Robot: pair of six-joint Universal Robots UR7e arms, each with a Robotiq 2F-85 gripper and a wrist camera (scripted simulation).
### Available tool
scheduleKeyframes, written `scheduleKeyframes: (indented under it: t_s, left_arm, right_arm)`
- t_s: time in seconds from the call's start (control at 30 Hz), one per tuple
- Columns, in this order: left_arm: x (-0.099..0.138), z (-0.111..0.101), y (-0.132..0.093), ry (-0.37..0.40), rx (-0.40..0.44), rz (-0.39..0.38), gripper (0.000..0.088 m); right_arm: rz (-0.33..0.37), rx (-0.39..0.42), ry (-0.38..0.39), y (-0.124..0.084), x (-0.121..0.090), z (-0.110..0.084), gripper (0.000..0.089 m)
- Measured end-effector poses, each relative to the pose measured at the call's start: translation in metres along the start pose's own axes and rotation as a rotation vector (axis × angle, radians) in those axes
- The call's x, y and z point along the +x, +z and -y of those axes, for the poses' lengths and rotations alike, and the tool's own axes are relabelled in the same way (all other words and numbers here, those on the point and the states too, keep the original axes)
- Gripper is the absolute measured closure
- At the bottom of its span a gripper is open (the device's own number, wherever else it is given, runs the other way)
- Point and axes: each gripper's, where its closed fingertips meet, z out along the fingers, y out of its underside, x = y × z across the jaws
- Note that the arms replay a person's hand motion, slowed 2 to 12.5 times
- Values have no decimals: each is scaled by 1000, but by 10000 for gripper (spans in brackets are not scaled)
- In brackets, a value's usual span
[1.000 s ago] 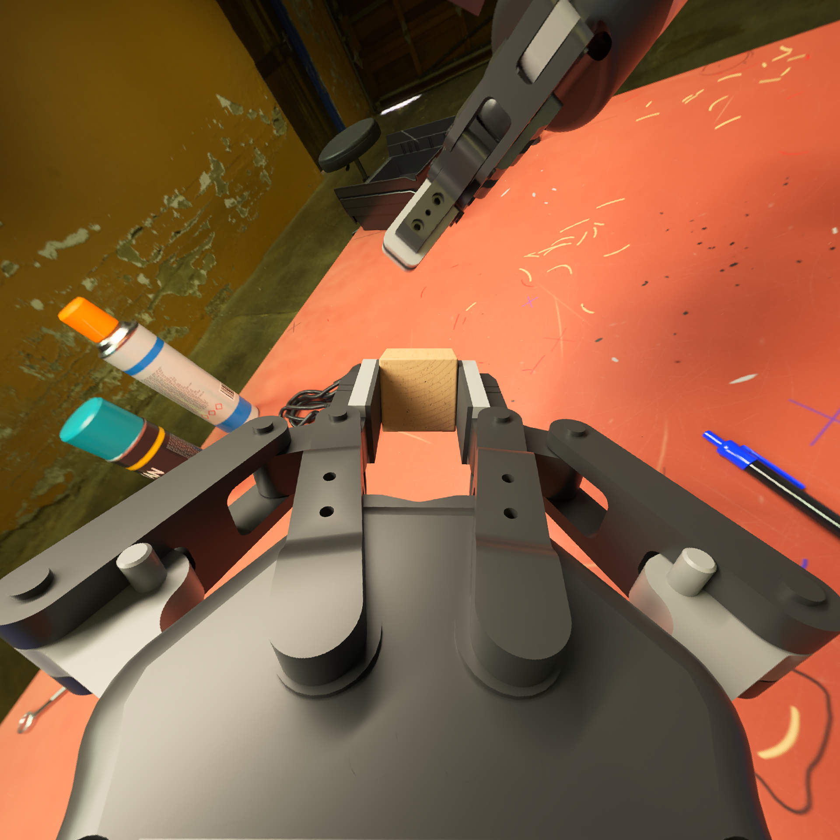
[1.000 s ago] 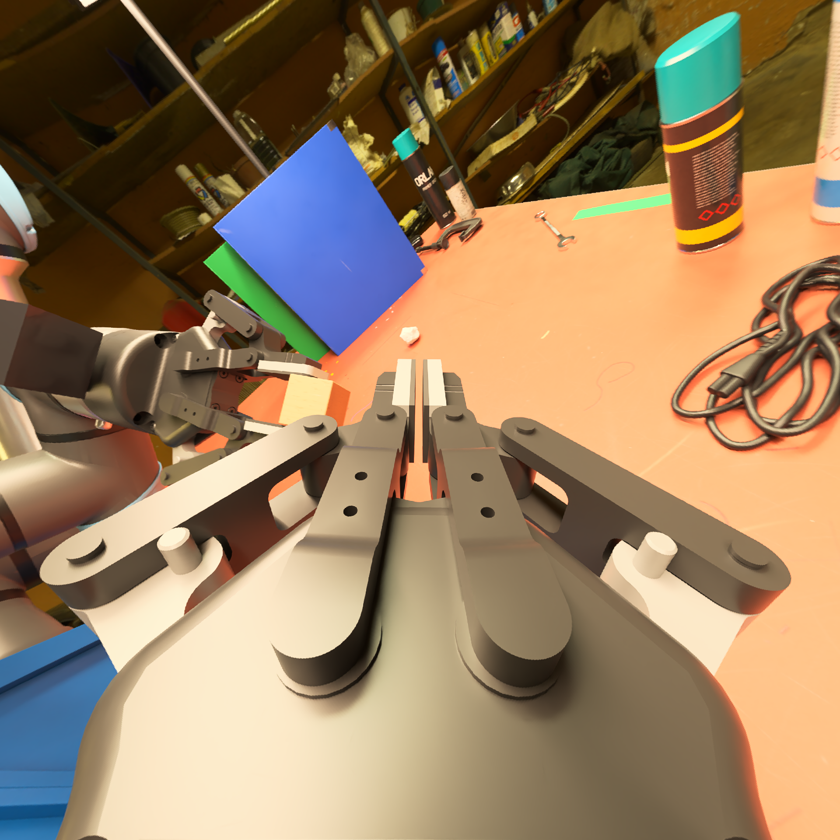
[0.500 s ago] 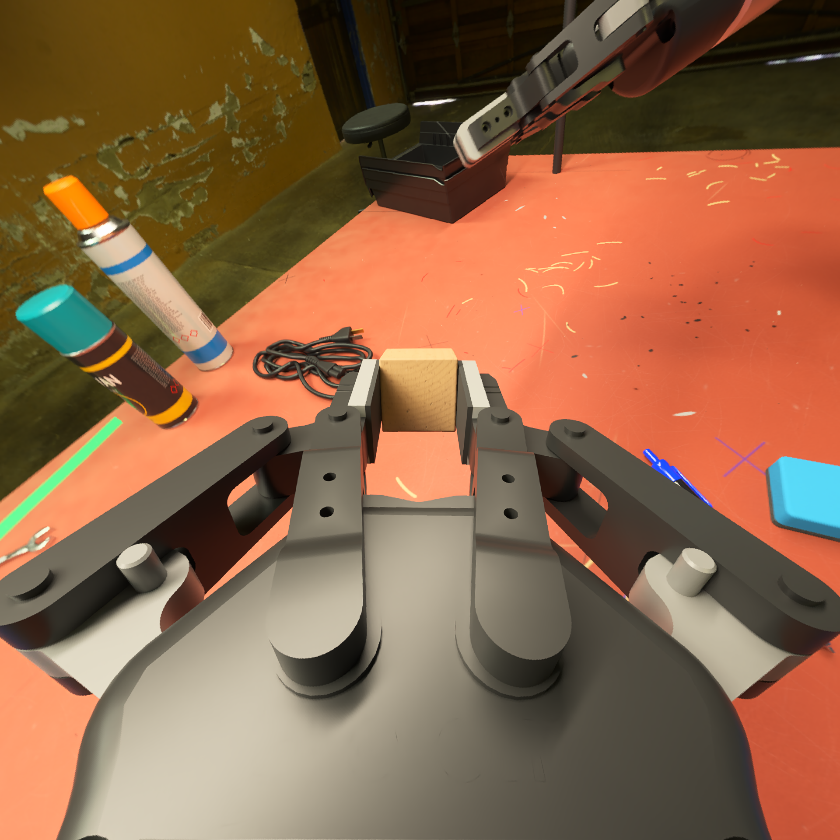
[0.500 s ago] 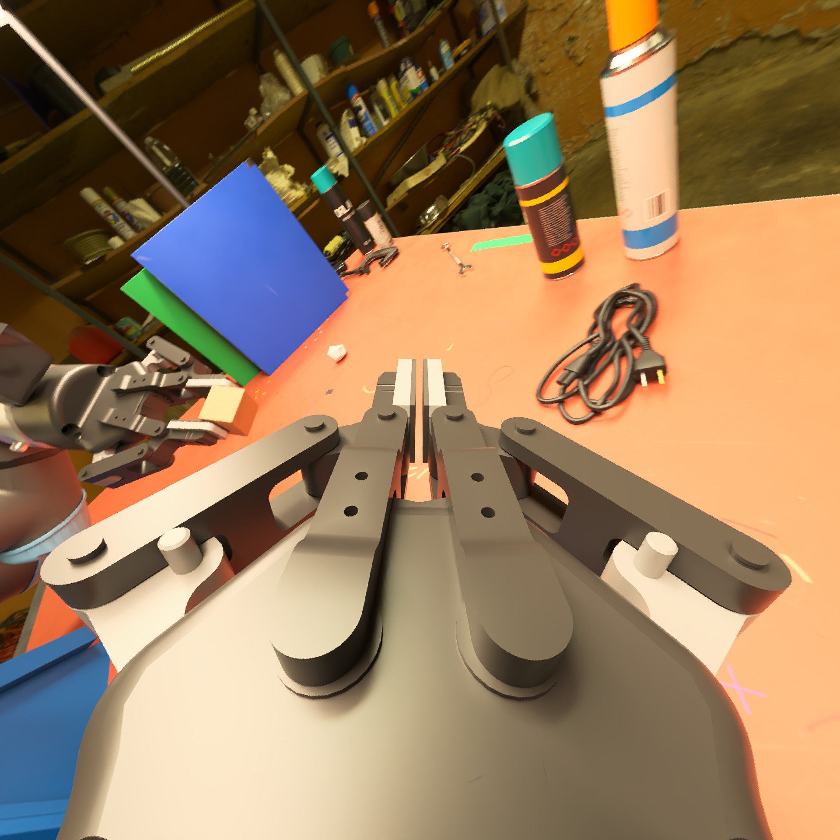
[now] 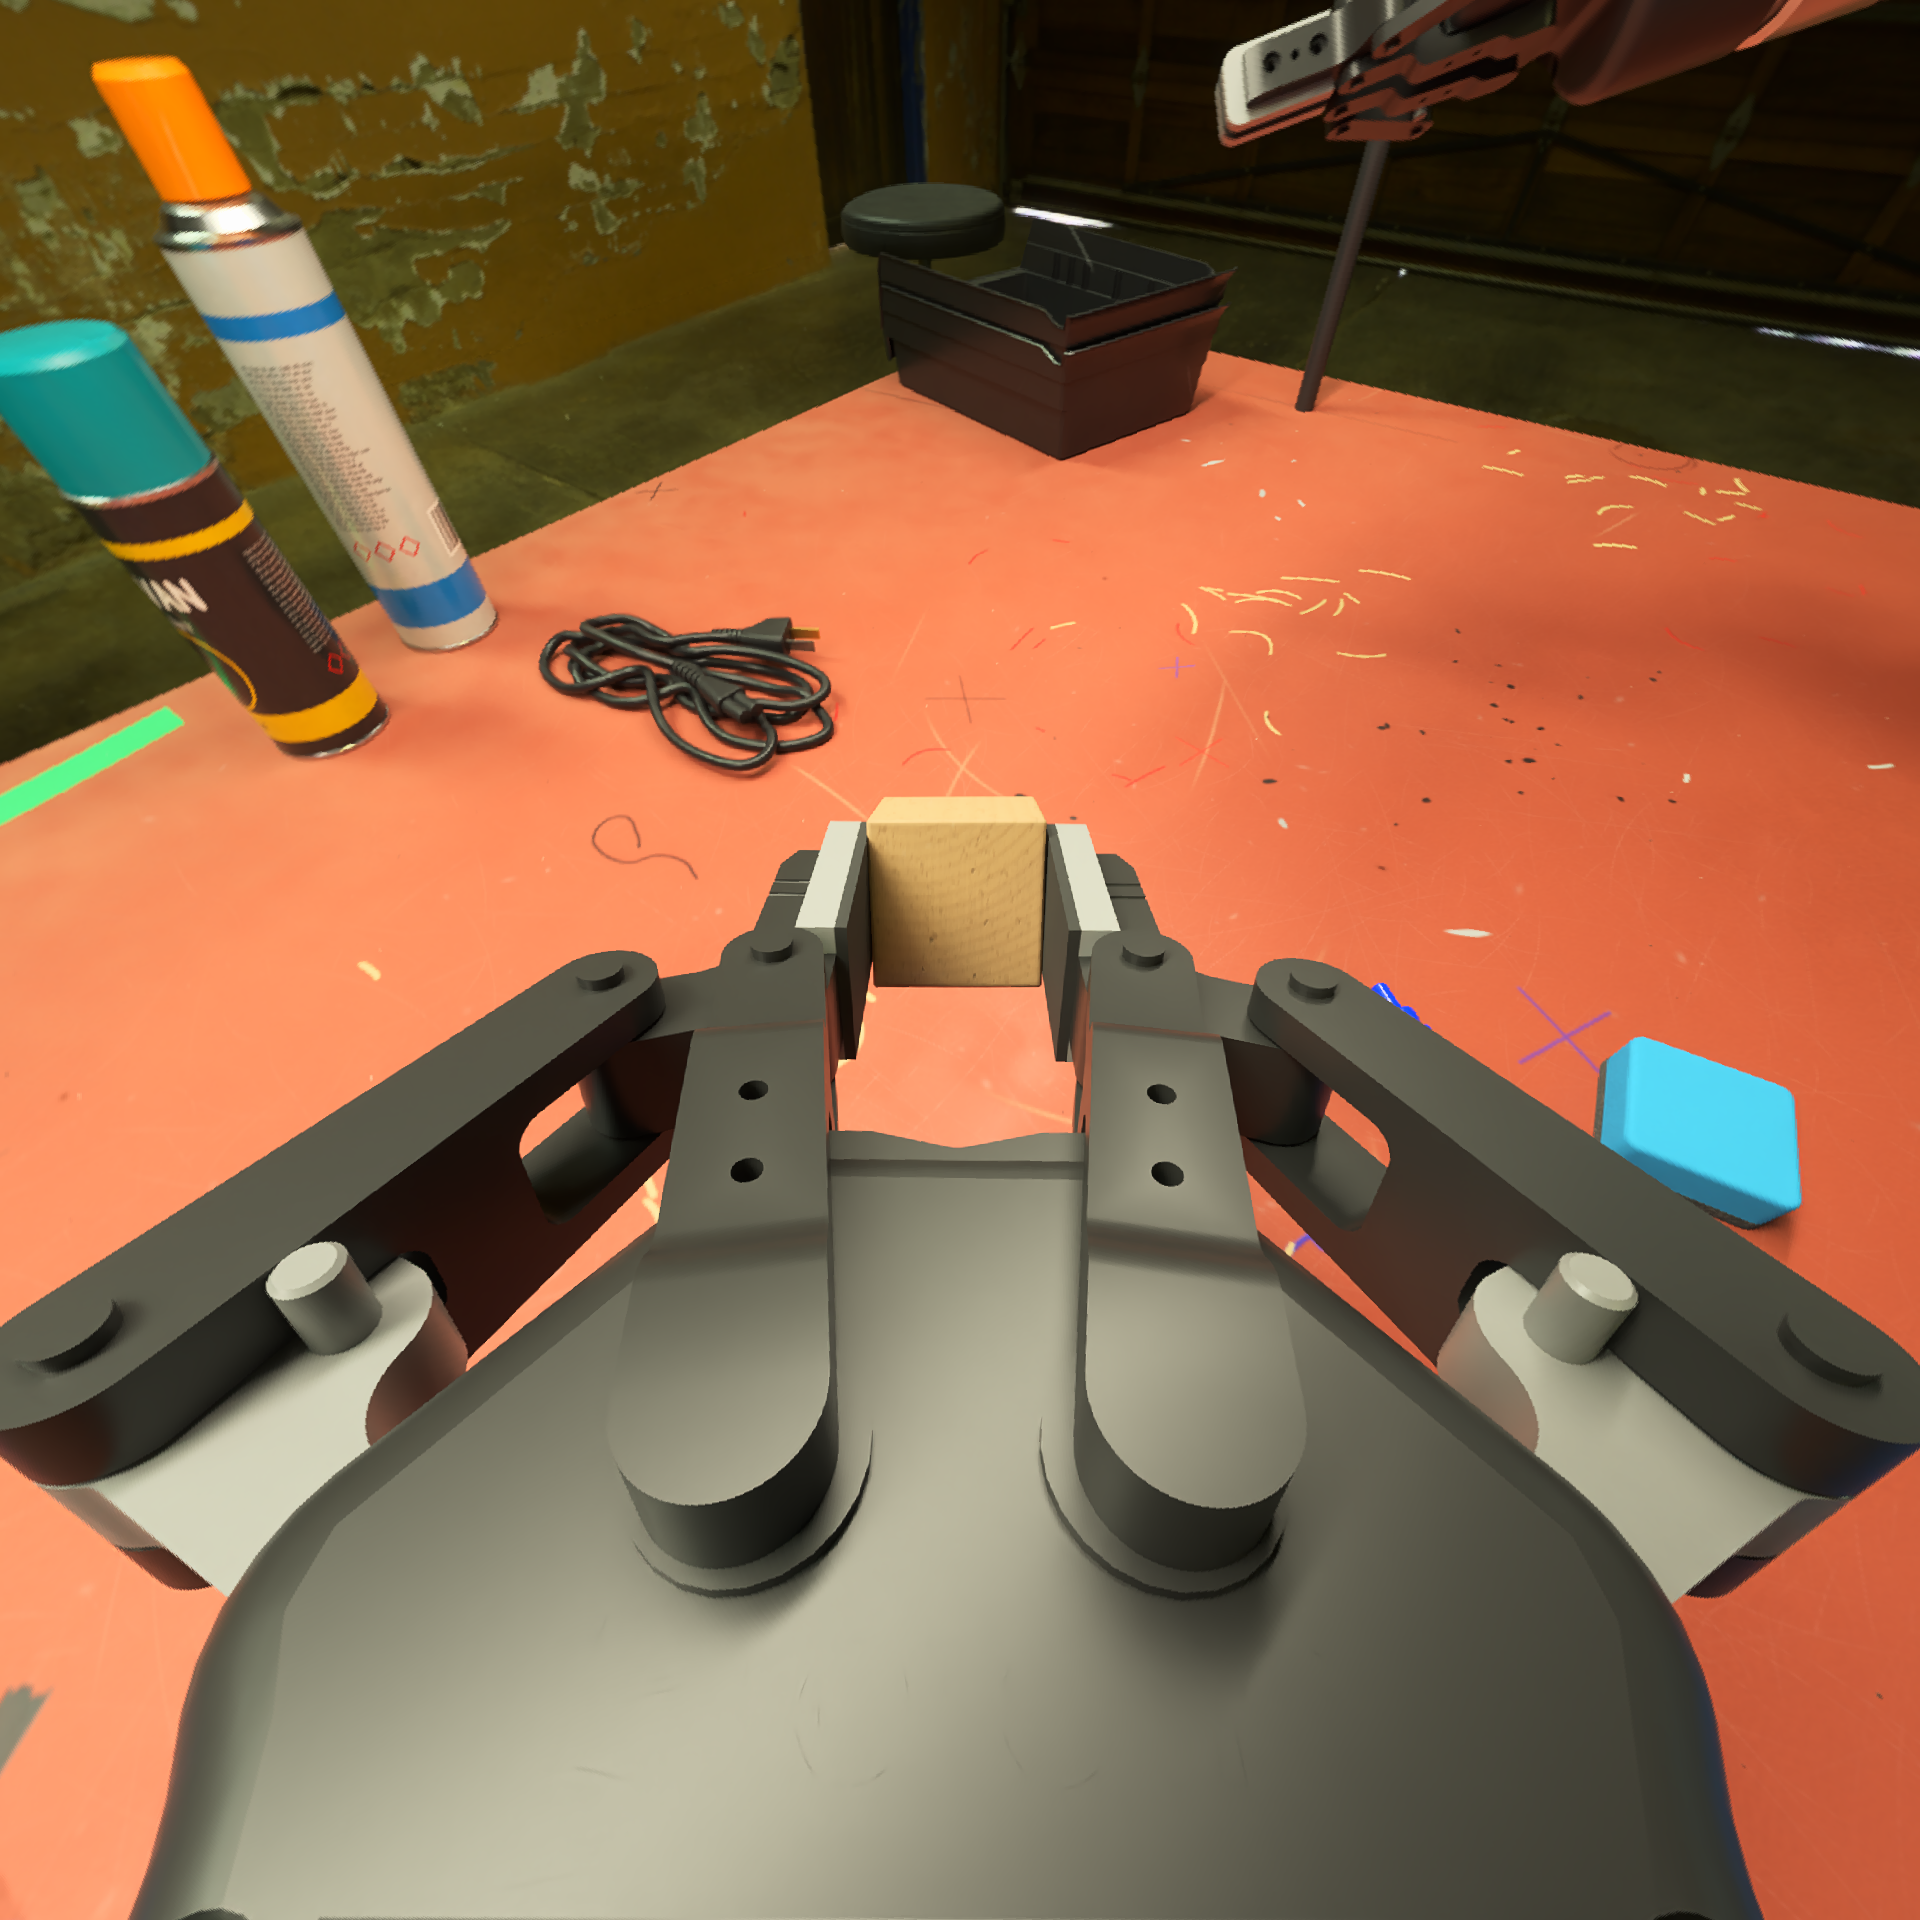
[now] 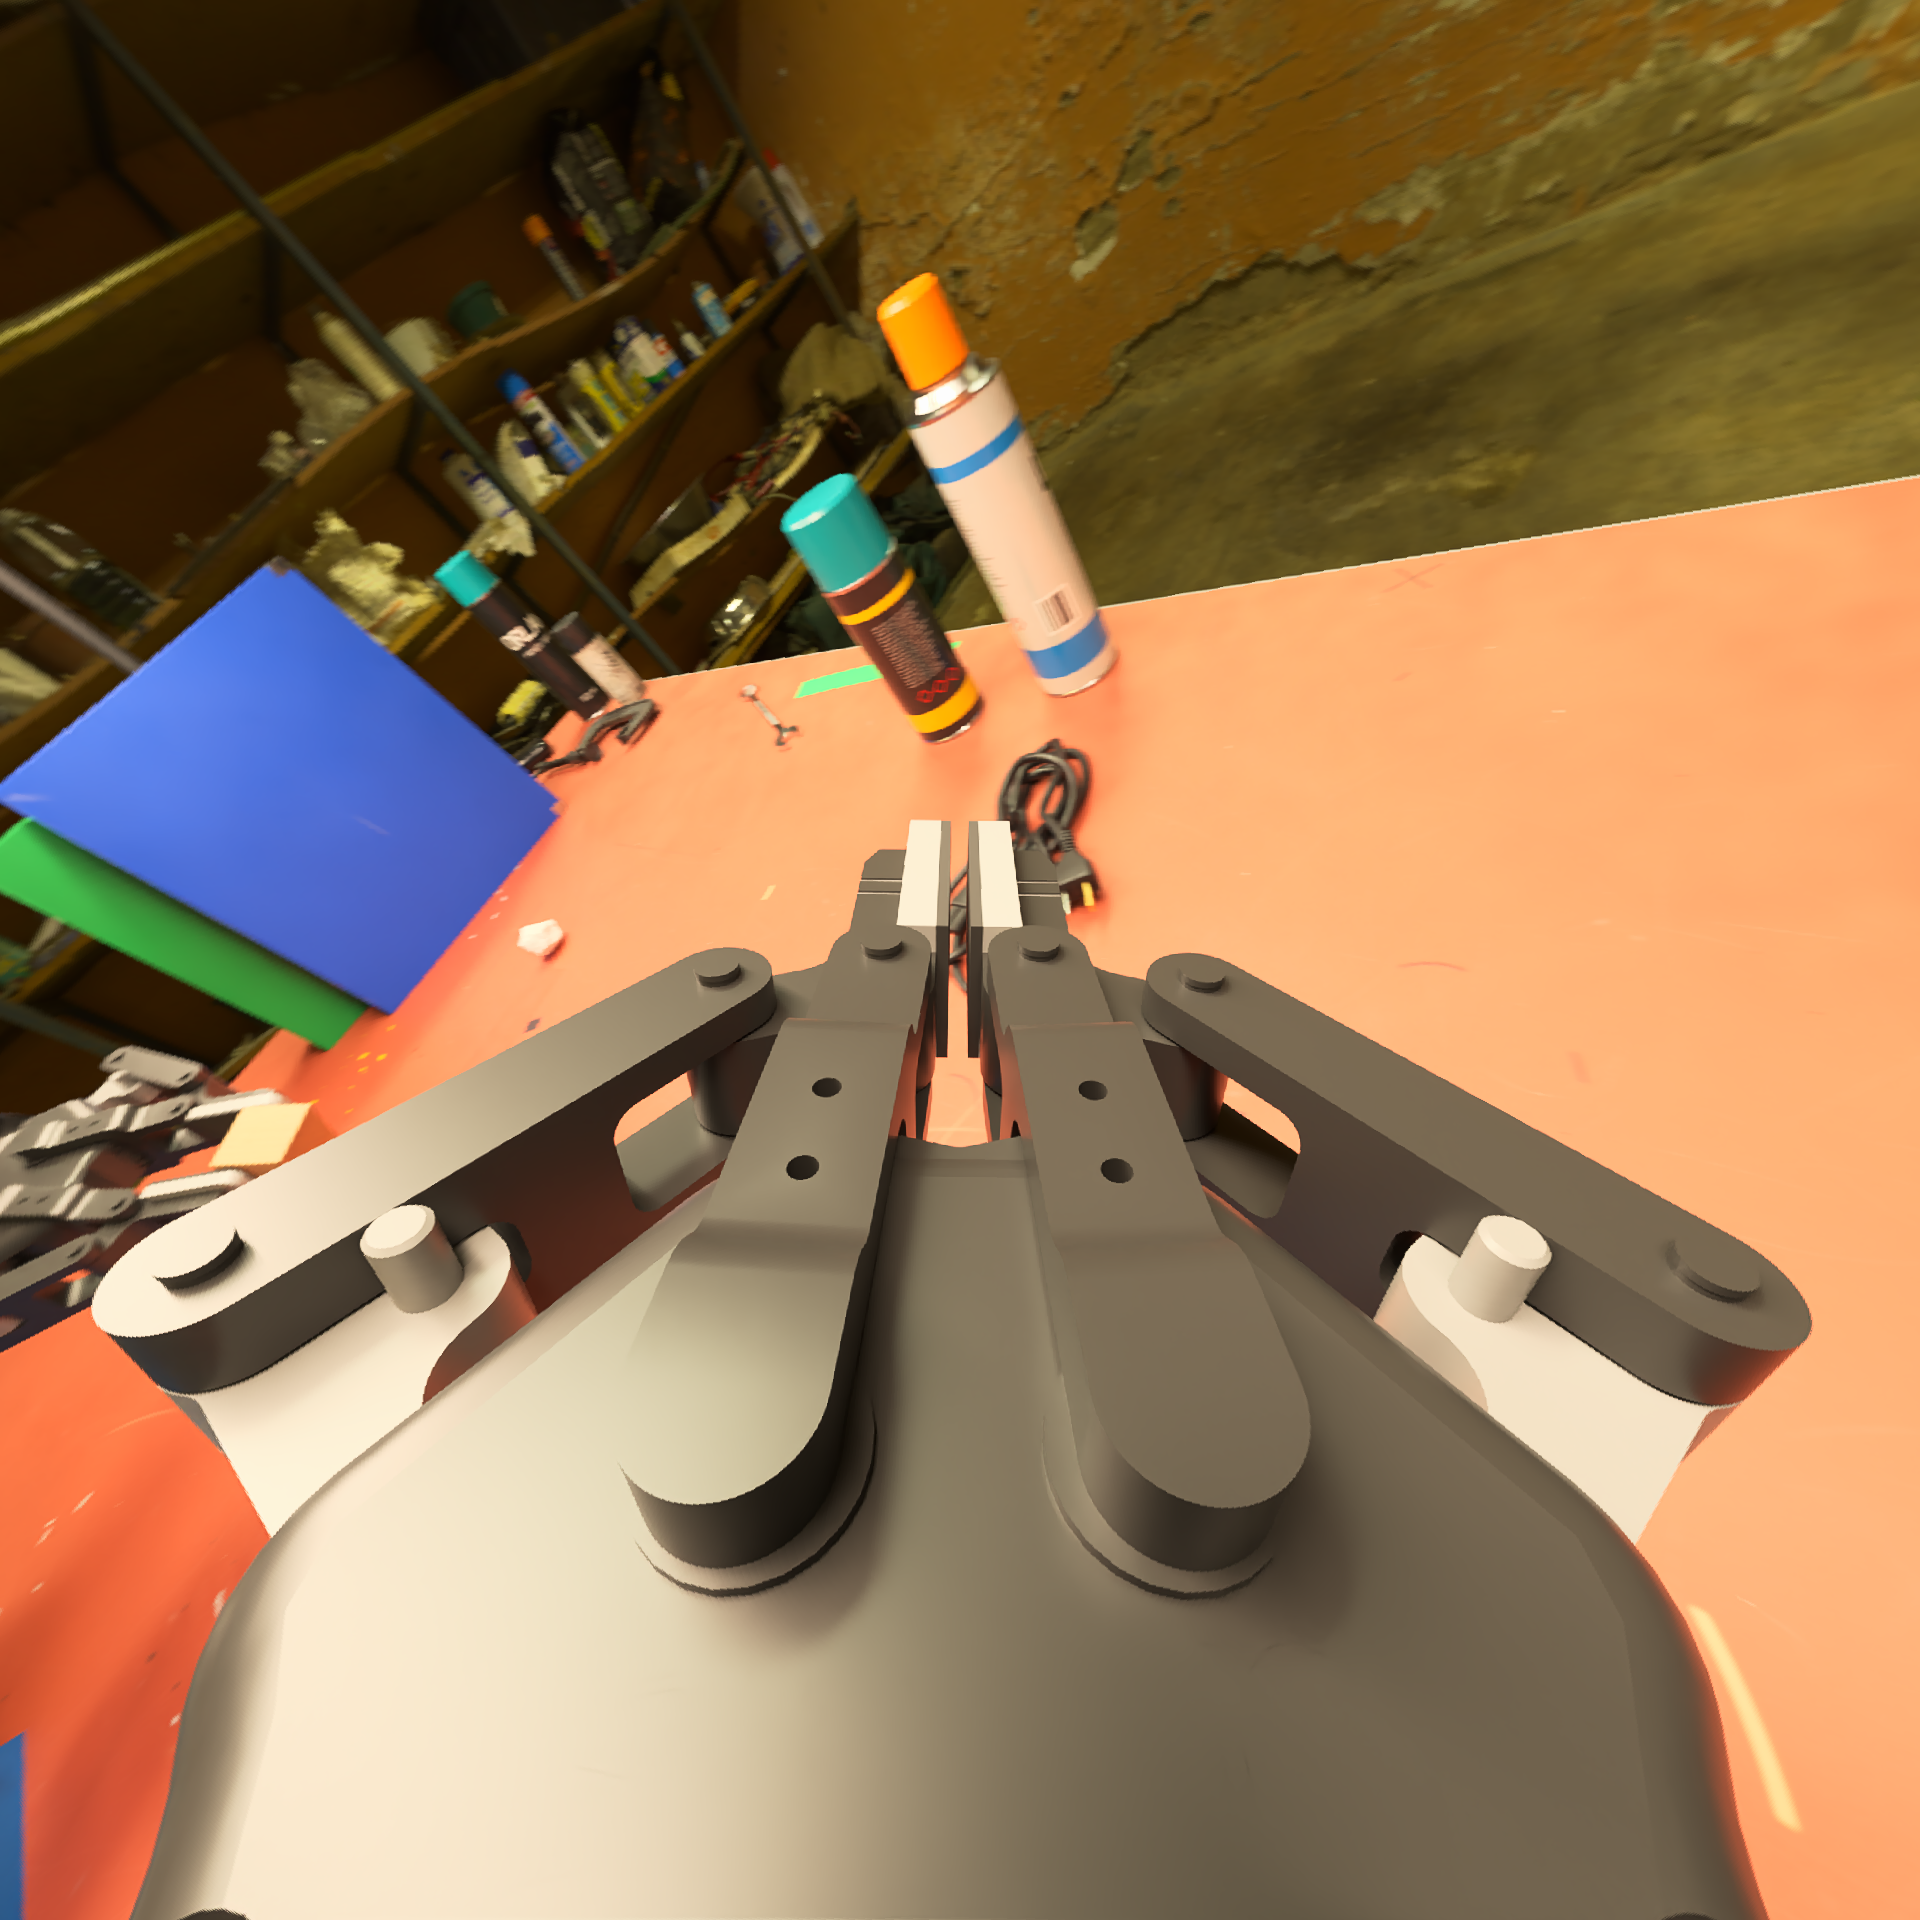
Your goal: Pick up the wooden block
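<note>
My left gripper [image 5: 956, 883] is shut on the wooden block [image 5: 956, 896], a pale cube held between both pads above the orange-red table [image 5: 1351, 831]. The block also shows in the right wrist view [image 6: 262, 1135] at the far left, in the left gripper [image 6: 223, 1148]. My right gripper [image 6: 959, 871] is shut and empty, high above the table. It also shows at the top right of the left wrist view [image 5: 1262, 73].
Two spray cans, orange-capped [image 5: 301, 384] and teal-capped [image 5: 197, 561], stand left, with a coiled black cable [image 5: 691, 686] beside them. A black bin [image 5: 1049, 332] sits at the far edge. A light blue pad [image 5: 1704, 1127] and blue pen [image 5: 1397, 1003] lie right. Blue and green boards [image 6: 281, 790] lean left.
My left gripper has risen and tilted with the block, so more of the table shows. My right gripper has lifted and pulled farther away from the block.
</note>
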Motion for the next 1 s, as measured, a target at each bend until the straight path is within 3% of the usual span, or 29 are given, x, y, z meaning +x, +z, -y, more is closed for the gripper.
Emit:
scheduleKeyframes:
  t_s: [0.37, 0.63, 0.8, 1.0]
  left_arm:
    - [-2, -32, -18, -108, -31, 71, 597]
    - [-1, -49, -27, -179, -40, 111, 597]
    - [-1, -56, -32, -203, -38, 138, 597]
    - [-3, -63, -37, -214, -38, 184, 597]
  right_arm:
    - [-273, -49, -26, -30, 92, 24, 868]
    - [-424, -156, 1, -40, 153, 27, 868]
    - [-471, -269, 54, -38, 187, 17, 865]
    - [-465, -366, 131, -27, 217, 5, 860]
